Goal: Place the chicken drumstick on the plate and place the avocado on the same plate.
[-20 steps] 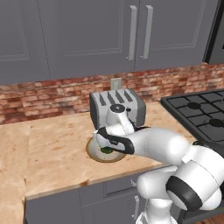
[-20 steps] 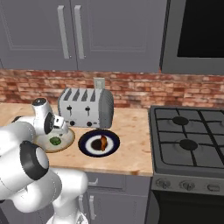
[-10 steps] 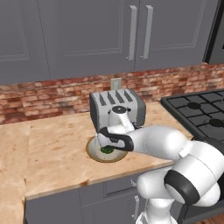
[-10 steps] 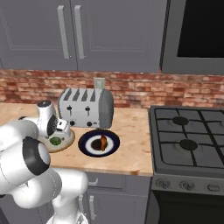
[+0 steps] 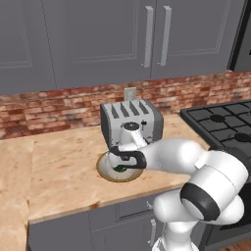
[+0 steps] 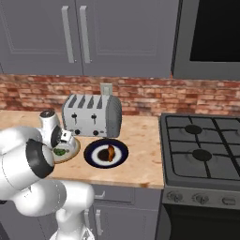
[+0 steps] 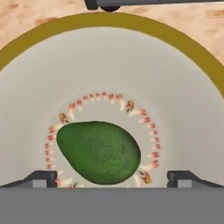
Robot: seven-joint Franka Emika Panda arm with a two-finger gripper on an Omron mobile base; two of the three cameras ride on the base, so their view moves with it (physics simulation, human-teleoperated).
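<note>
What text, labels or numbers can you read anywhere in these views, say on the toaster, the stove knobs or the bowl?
None readable.
Toaster: no lettering visible.
Stove knobs: too small to tell any markings.
Bowl: a ring of red-orange decorative marks around the avocado, not text.

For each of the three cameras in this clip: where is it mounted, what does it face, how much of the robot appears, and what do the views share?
Left base view: behind the arm on its left, facing the counter and toaster; the arm crosses from lower right to the bowl.
Right base view: behind on the right, facing the plate with the chicken drumstick and the stove; the arm fills the lower left.
Hand view: on the hand, looking into the bowl at the avocado; two fingers flank it.
Shared: all three show bowl and avocado.
</note>
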